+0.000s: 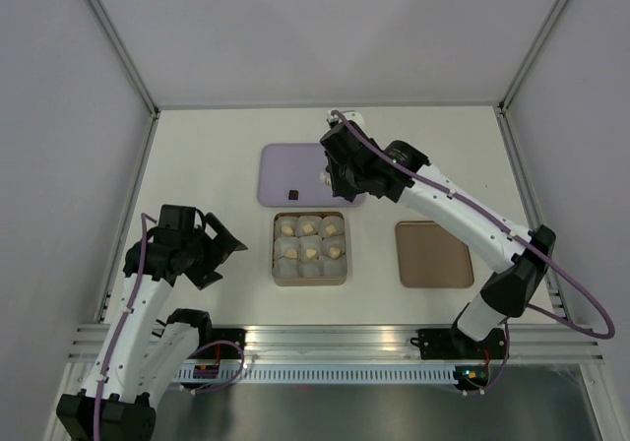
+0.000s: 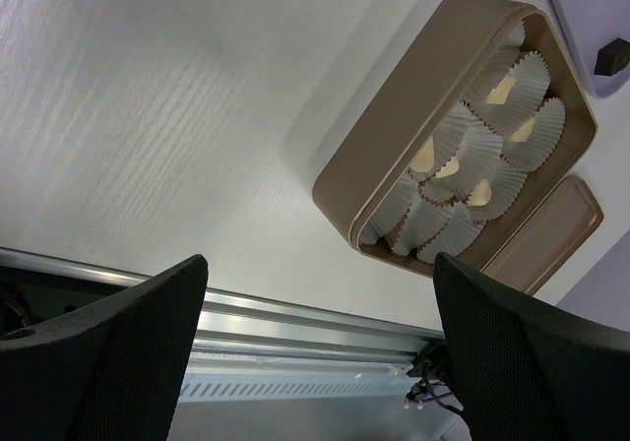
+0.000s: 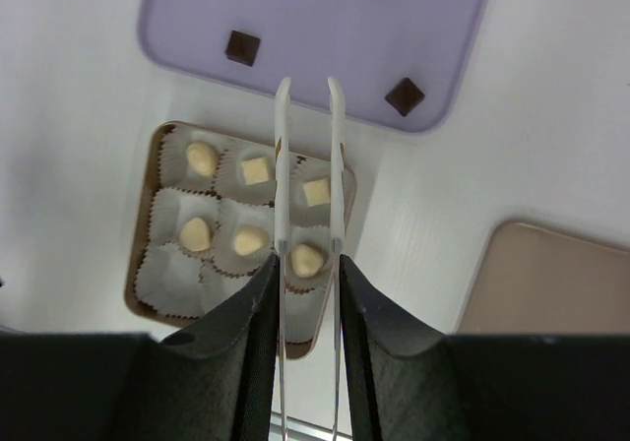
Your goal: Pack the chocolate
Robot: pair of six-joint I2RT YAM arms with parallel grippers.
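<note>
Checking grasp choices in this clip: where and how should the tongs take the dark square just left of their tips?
Pinch the dark square across two opposite flat side faces, coming straight down from above. It lies flat and low on the lavender tray with bare tray all round, so the tongs can straddle it; a sideways approach would probably just push it.

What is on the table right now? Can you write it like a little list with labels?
box: nine paper cups; six filled, near row of three empty
pale chocolates: six, one per cup
dark chocolates: three, on the purple tray beyond the box
lid: lying right of the box
right gripper: shut on the tongs; tong tips apart, holding nothing, near the tray's edge
left gripper: open, empty, left of the box
</note>
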